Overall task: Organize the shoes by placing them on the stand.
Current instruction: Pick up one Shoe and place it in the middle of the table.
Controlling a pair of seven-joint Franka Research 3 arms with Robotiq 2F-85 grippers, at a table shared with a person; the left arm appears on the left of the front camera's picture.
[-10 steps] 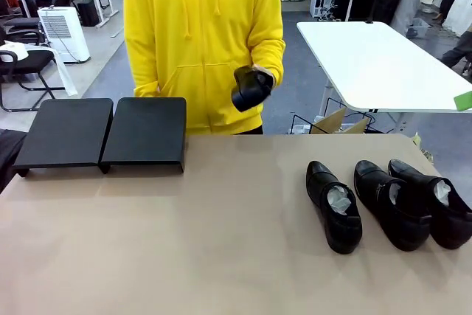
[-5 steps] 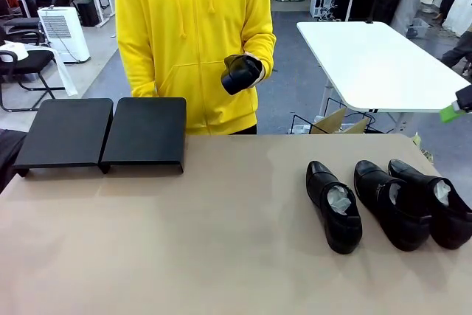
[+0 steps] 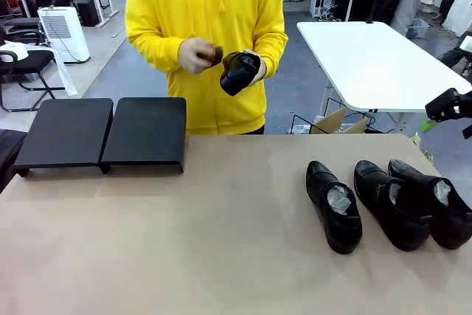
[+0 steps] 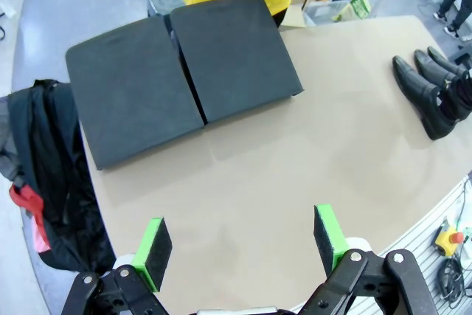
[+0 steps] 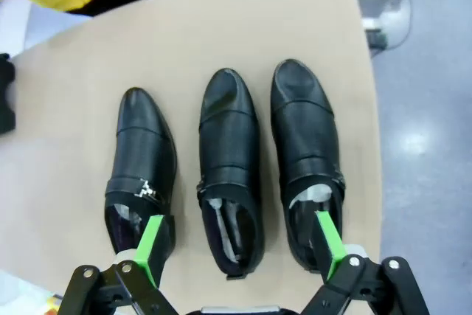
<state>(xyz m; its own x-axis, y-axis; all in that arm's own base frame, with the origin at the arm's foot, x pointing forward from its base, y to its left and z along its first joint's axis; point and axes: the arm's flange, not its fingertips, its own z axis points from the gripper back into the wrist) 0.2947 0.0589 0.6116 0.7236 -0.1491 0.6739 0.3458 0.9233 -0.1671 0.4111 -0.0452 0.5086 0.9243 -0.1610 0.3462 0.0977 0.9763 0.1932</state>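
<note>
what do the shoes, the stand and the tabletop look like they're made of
Shoes: probably polished leather, black and glossy; light glints along the toes. Stand: matte black with no shine; metal or plastic, hard to tell. Tabletop: smooth beige surface with a dull sheen, perhaps laminate.

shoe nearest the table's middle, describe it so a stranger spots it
Start at the tan table, then the row of three black shoes on its right side. It is the leftmost shoe, set slightly apart; the other two sit closer together.
</note>
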